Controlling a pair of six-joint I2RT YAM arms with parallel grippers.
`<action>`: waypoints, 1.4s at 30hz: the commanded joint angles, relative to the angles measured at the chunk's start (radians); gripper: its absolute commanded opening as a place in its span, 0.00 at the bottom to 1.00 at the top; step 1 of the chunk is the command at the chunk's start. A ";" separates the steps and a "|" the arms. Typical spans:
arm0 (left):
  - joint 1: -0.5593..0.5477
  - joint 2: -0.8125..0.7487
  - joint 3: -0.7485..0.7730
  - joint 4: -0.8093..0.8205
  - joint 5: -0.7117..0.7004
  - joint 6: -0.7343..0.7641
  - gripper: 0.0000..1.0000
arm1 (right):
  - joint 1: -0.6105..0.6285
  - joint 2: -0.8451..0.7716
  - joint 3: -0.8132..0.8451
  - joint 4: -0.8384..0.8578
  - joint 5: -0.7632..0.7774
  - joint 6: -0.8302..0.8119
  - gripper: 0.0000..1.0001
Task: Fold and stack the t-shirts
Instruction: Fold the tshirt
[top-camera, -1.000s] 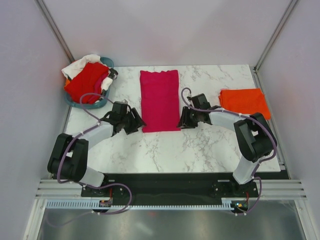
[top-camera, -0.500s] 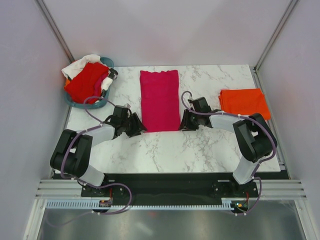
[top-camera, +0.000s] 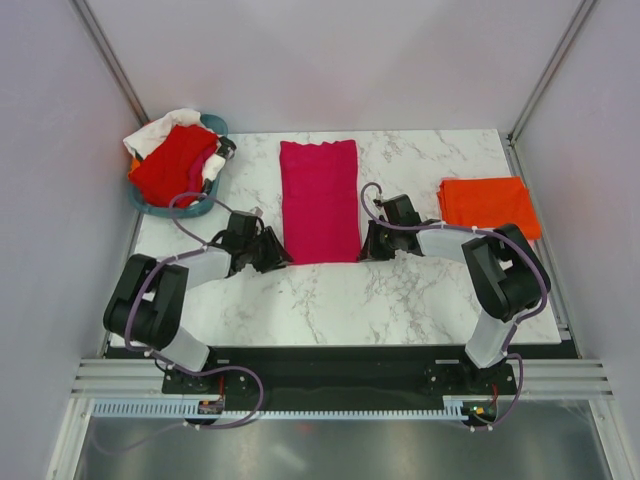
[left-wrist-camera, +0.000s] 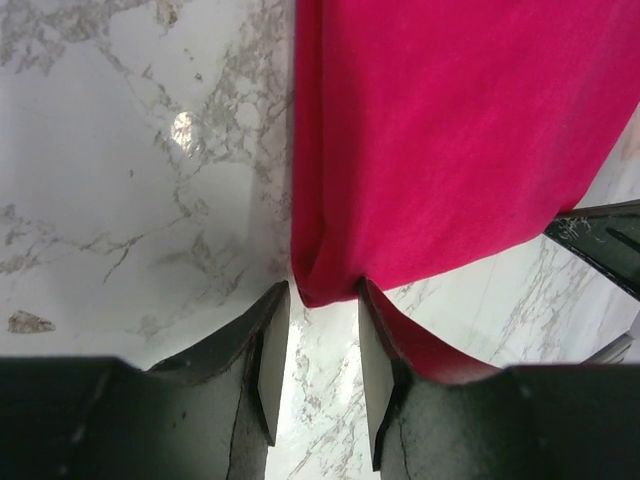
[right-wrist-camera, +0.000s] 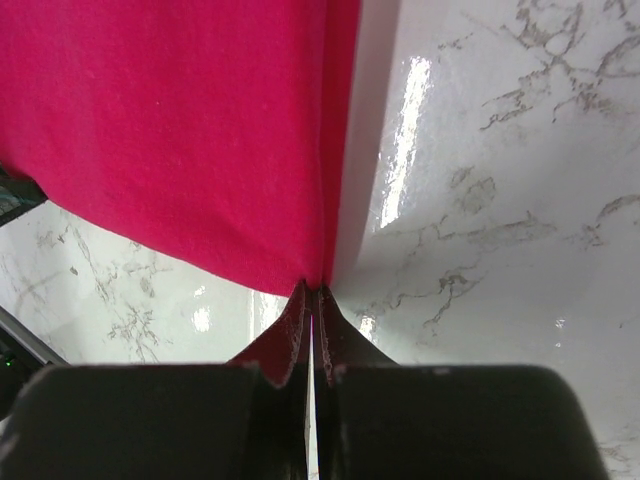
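Subject: magenta t-shirt (top-camera: 319, 200), folded to a long strip, flat on the counter (top-camera: 430, 290) at centre frame. Its long axis runs top to bottom of the overhead view, with one short end pointing at the upper edge and the other at the arm bases. I find both arms at the lower end, one per corner, equally near.

The left gripper (top-camera: 278, 257) sits at the lower-left corner. In its wrist view the fingers (left-wrist-camera: 268, 335) stand apart, and the cloth corner lies between the tips, not clamped. The right gripper (top-camera: 366, 250) sits at the lower-right corner. Its fingers (right-wrist-camera: 335, 330) are closed, and the corner appears pinched at the tips.

My judgement: the coming fold carries the lower end toward the upper edge, along the long axis, so the left grip must close first. The folded orange t-shirt (top-camera: 488, 203) lies well apart at right.
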 joint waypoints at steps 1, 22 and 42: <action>-0.002 0.036 0.003 0.036 0.006 0.041 0.41 | 0.006 0.013 0.013 0.022 0.008 -0.021 0.00; -0.002 -0.286 -0.072 -0.118 0.066 0.075 0.02 | 0.006 -0.237 -0.106 -0.036 -0.117 -0.013 0.00; -0.016 -0.542 0.018 -0.309 0.299 -0.002 0.02 | 0.004 -0.542 0.002 -0.238 -0.069 -0.013 0.00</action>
